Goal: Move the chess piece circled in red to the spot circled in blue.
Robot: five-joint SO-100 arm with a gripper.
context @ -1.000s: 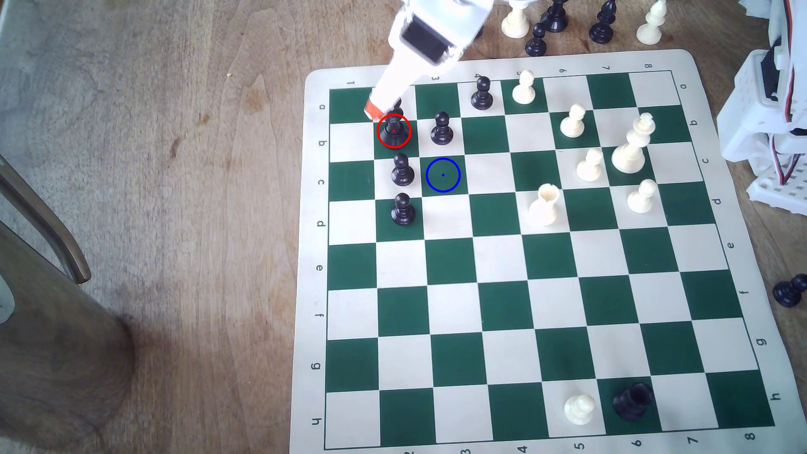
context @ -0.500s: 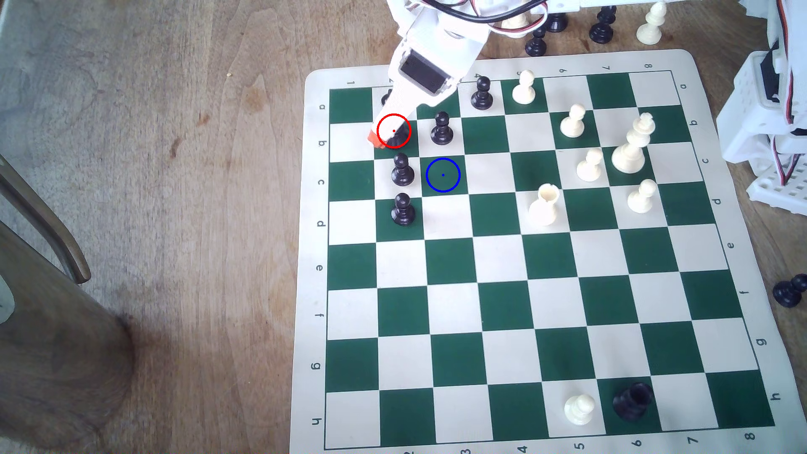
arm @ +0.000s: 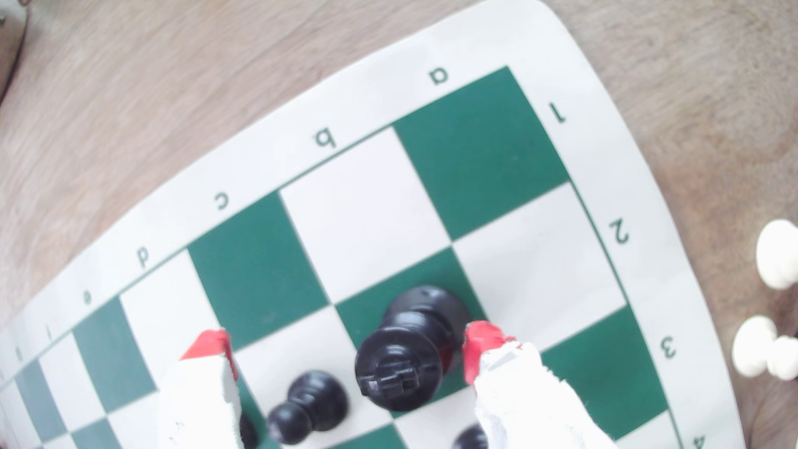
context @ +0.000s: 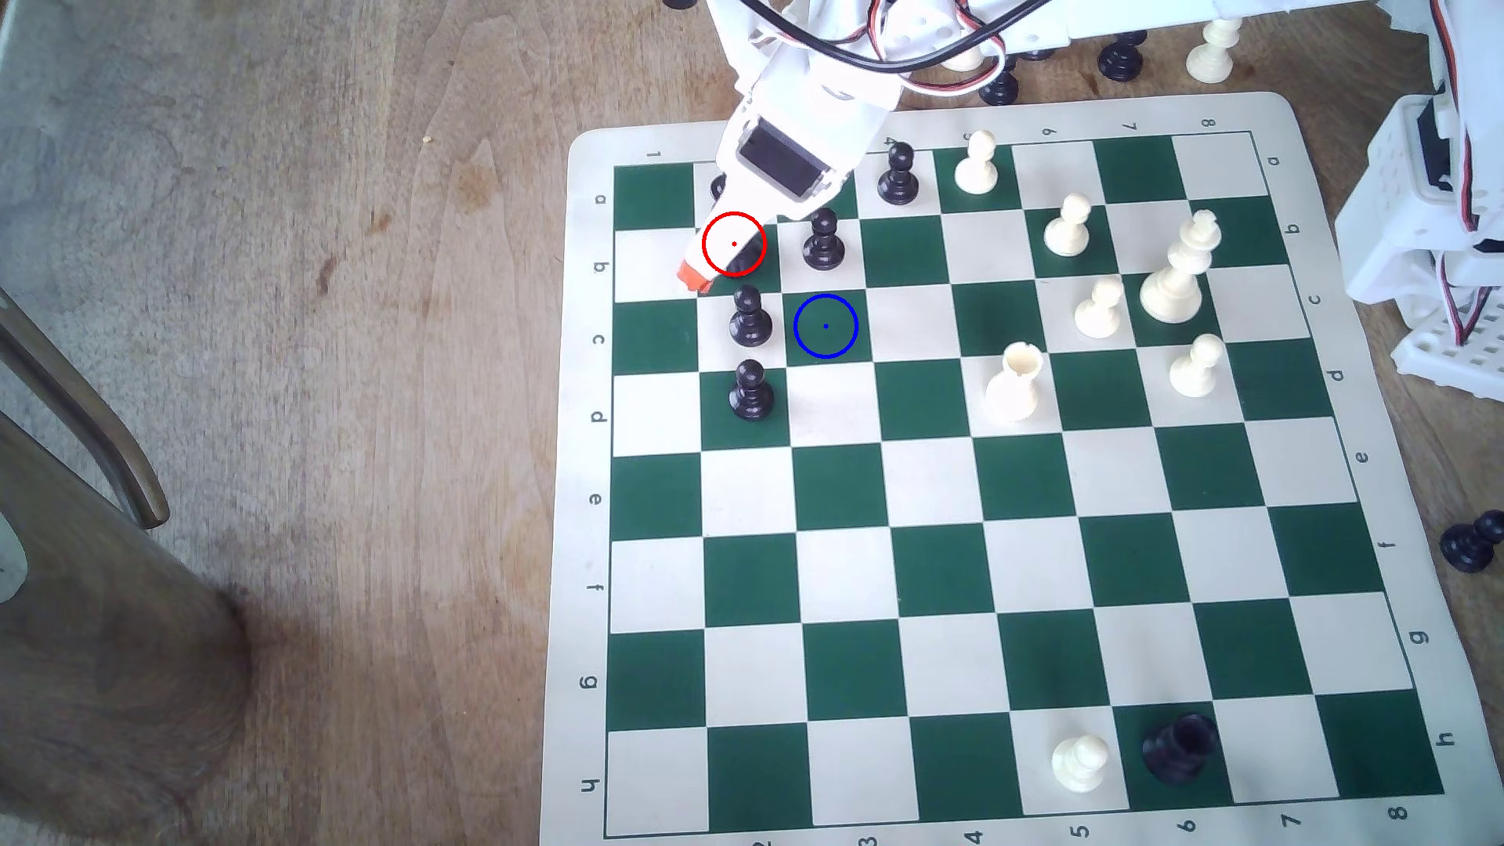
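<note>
The chess piece (arm: 401, 360) is tall and black, with a broad collared head, and stands upright on its green square. My gripper (arm: 345, 343) is open around it. The piece sits close to one red-tipped finger (arm: 481, 341) and well apart from the other finger (arm: 209, 345). In the exterior view my gripper (context: 720, 264) covers the red-ringed square, and only a dark sliver of the chess piece (context: 747, 262) shows beneath it. The spot (context: 825, 325), a green square with a blue ring, lies one square diagonally toward the exterior view's lower right.
Black pawns (context: 749, 317) (context: 823, 240) (context: 750, 390) stand close beside the spot and the gripper. White pieces (context: 1013, 382) fill the board's right part. A black rook (context: 1180, 744) and a white pawn (context: 1079, 762) stand near the front. Spare pieces (context: 1121, 57) lie beyond the board's far edge.
My gripper has come down and forward over the red-ringed square, and its orange tip now reaches that square's near edge. The chess piece and pawns have stayed in place.
</note>
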